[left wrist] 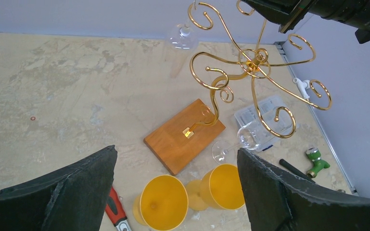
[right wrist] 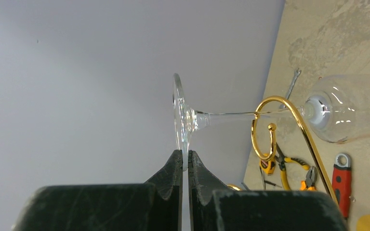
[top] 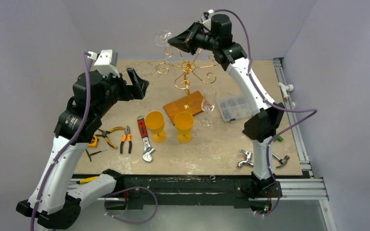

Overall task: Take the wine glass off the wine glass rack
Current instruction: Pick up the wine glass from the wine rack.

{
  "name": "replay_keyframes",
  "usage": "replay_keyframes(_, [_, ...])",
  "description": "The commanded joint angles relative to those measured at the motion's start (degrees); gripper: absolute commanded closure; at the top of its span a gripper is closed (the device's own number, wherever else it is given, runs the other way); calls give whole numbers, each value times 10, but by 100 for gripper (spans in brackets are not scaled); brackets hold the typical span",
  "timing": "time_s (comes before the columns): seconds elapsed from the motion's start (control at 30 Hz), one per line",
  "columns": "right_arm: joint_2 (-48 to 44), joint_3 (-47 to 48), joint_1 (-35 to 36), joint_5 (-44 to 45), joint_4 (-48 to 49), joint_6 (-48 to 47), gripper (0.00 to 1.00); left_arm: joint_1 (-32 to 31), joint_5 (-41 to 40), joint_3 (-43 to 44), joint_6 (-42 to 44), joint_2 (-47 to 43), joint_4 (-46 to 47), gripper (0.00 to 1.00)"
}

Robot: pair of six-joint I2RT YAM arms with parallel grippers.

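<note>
The golden wine glass rack (top: 187, 72) stands at the back of the table on its wooden base (top: 184, 106). A clear wine glass (top: 163, 37) hangs bowl-down from its upper left curled arm. In the right wrist view the glass's stem (right wrist: 226, 115) runs through a gold curl (right wrist: 262, 130), with the bowl (right wrist: 339, 109) beyond it. My right gripper (right wrist: 185, 156) is shut on the rim of the glass's foot (right wrist: 179, 115). My left gripper (left wrist: 176, 151) is open and holds nothing. It hovers left of the rack (left wrist: 250, 62), above the table.
Two yellow goblets (top: 155, 124) (top: 184, 126) and a second clear glass (top: 207, 107) stand in front of the rack's base. A red-handled wrench (top: 144, 137), pliers (top: 125, 139) and a tape measure lie to the left. A clear plastic box (top: 233, 107) sits to the right.
</note>
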Motion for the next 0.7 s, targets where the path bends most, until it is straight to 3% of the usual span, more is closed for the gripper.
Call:
replay_keyframes(0.0, [-11, 38, 4, -10, 60, 3, 100, 5, -6, 0, 16, -10, 23, 8])
replay_keyframes(0.67, [-26, 23, -26, -7, 53, -12, 100, 5, 4, 3, 12, -5, 21, 8])
